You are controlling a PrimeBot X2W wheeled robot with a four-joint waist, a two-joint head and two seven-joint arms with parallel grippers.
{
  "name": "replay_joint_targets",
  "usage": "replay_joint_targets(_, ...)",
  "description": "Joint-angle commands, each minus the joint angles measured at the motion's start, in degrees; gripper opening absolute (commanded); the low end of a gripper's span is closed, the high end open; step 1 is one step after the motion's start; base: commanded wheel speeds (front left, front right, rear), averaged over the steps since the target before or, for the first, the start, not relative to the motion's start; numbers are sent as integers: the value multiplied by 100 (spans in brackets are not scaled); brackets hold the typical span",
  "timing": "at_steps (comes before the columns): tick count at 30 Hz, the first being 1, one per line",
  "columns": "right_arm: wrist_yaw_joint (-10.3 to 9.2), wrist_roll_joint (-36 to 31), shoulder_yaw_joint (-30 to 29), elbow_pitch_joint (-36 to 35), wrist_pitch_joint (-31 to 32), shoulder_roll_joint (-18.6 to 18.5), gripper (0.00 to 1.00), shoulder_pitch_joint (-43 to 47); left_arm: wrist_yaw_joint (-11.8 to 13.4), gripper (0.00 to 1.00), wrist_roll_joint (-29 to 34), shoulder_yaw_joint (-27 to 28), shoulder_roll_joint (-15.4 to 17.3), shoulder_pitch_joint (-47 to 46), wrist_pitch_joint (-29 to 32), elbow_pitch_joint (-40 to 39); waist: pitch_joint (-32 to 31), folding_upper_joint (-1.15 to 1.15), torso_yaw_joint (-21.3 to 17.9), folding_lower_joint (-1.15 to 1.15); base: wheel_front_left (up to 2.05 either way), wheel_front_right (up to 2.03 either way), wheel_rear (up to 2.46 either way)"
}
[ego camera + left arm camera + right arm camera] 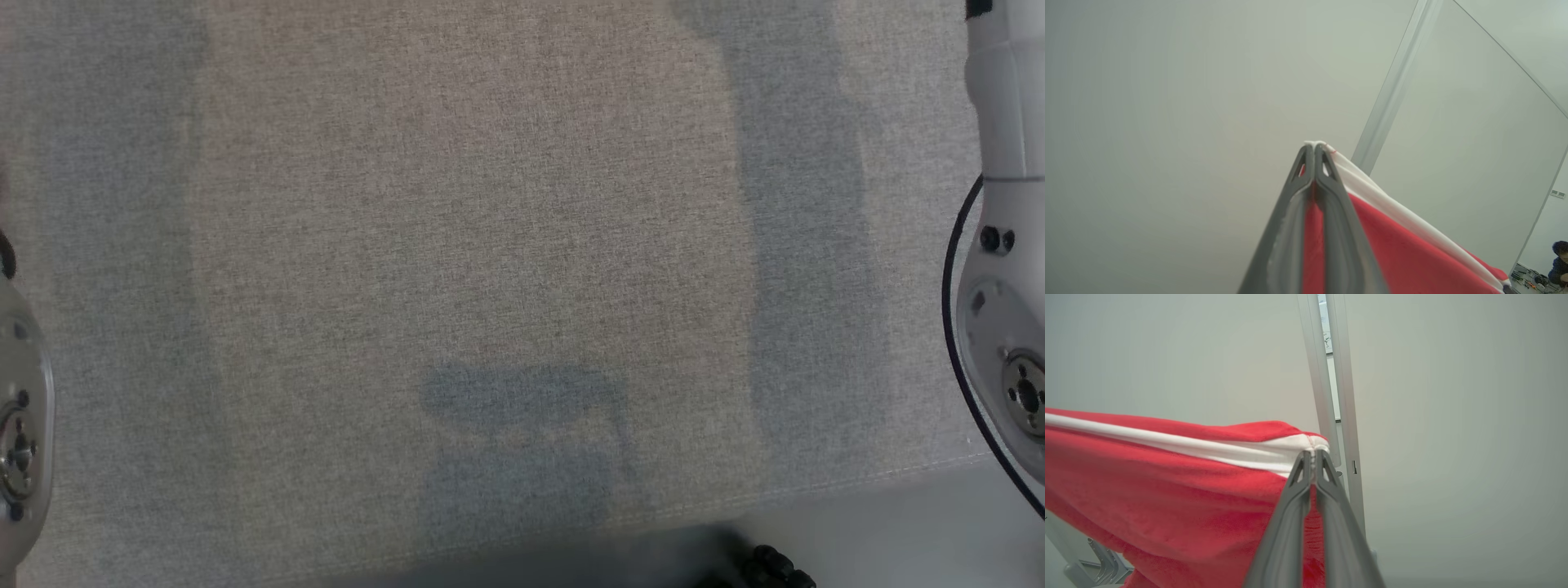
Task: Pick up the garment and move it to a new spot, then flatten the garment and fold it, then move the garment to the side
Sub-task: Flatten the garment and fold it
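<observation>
The garment (1404,253) is red fleece with a white band along one edge. My left gripper (1314,148) is shut on a corner of that white edge, and the cloth stretches away to the lower right of the left wrist view. My right gripper (1314,454) is shut on another corner of the garment (1167,490), which spreads to the left in the right wrist view. Both wrist views look at pale walls, so the cloth hangs taut between the two grippers. In the head view, pale arm sections show at the left edge (20,408) and the right edge (1004,310).
The grey fabric-covered table (490,245) lies below in the head view, its front edge (857,478) at the lower right. Pale wall panels with metal posts (1331,375) stand behind. A person (1560,261) sits far off at the lower right of the left wrist view.
</observation>
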Motion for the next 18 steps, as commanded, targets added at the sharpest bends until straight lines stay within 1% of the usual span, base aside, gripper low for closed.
replay_joint_targets(1,-16,-151,-111,106,-171,-50,0,-128,-10,0,-16,51,127,-142,-146,-104,240,0,-113,-1,0,0,0)
replay_joint_targets(3,-20,-320,-220,225,-424,-47,0,-344,-7,0,-103,114,152,-266,-367,-278,272,0,-87,-1,0,0,0)
replay_joint_targets(5,-20,-485,-195,288,-638,-50,0,-483,-17,0,-148,68,181,-232,-533,-431,311,0,-57,-1,0,0,0)
replay_joint_targets(9,-18,-518,-4,490,-756,-33,0,-294,-28,0,-320,-126,172,413,-568,-531,392,0,13,-1,0,0,0)
replay_joint_targets(10,-14,-513,145,538,-735,-19,0,-189,-29,0,-304,-226,212,601,-564,-596,402,0,27,-1,0,0,0)
replay_joint_targets(11,-13,-486,283,561,-725,-32,0,-60,-30,0,-370,-257,182,826,-632,-660,399,0,67,-1,0,0,0)
replay_joint_targets(13,-13,-361,584,566,-675,-125,0,217,-32,0,-371,-354,203,1358,-728,-765,374,0,138,-1,0,0,0)
replay_joint_targets(15,-14,-102,782,473,-649,-221,0,533,-7,0,-516,-285,156,1911,-797,-814,319,0,194,-1,0,0,0)
replay_joint_targets(18,-14,305,956,278,-586,-393,0,1051,23,0,-627,-247,164,2592,-782,-1012,182,0,234,-1,0,0,0)
